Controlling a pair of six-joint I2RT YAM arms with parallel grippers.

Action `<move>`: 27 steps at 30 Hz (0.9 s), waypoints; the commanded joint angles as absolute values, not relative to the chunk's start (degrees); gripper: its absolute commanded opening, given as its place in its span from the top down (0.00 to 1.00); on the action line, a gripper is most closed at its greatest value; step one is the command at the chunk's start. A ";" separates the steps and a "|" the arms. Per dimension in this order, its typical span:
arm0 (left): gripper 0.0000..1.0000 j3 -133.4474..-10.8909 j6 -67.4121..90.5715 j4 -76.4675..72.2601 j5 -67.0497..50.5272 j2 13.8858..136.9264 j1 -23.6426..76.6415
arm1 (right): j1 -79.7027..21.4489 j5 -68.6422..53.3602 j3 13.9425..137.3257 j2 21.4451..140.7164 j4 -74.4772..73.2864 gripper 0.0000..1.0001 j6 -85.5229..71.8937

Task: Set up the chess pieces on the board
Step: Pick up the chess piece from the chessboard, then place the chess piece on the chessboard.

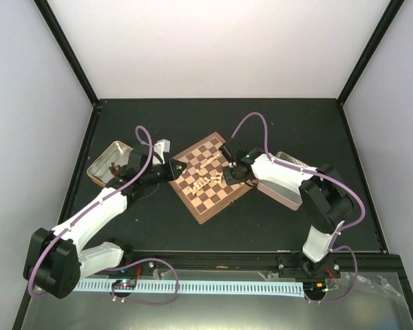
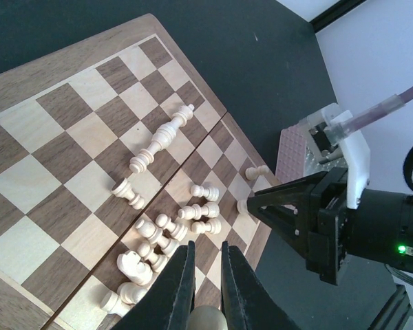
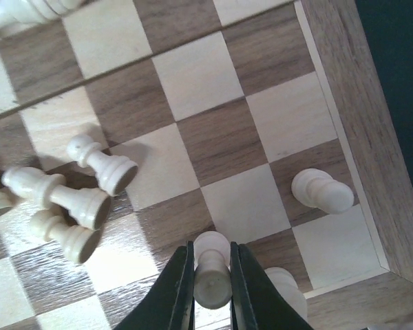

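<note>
Board: The board (image 1: 220, 198) lay cornerwise in the middle of the dark table (image 1: 158, 124), between the two arms, probably so that each could reach it.
Chess pieces: Most of the cream chess pieces (image 2: 172, 230) lay toppled in a heap near the board's centre fold, not yet set on their squares.
Right gripper: The right gripper (image 3: 211, 251) was clamped on a pawn (image 3: 212, 282) by its head, low over a square near the board's edge. It was seemingly standing the pawn in line with a second pawn (image 3: 321, 190) close by.
Left gripper: The left gripper (image 2: 206, 247) was closed, with what looked like a cream piece (image 2: 208, 317) wedged deep between its fingers. It hovered beside the heap, perhaps waiting for room.
Tins: A metal tin (image 1: 110, 163) lay left of the board and a pinkish tin (image 1: 287, 184) right of it, likely storage for the pieces.
Writing: No brand, label or lettering could be read.
</note>
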State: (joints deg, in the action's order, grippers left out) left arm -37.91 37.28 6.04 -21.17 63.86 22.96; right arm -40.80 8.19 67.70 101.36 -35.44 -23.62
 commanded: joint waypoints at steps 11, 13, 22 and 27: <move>0.98 -39.19 36.67 6.61 -20.99 63.30 23.46 | -35.60 13.75 64.49 89.26 -34.38 0.91 -28.29; 0.98 -39.18 36.65 6.55 -20.92 63.31 23.53 | -34.50 14.05 63.46 89.14 -35.01 0.91 -28.88; 0.98 -39.29 36.83 6.32 -20.89 63.68 23.90 | -33.78 8.68 62.41 93.92 -33.85 0.90 -28.61; 0.98 -39.16 36.91 6.49 -20.82 63.55 23.99 | -33.75 9.62 62.78 96.21 -34.12 0.90 -28.66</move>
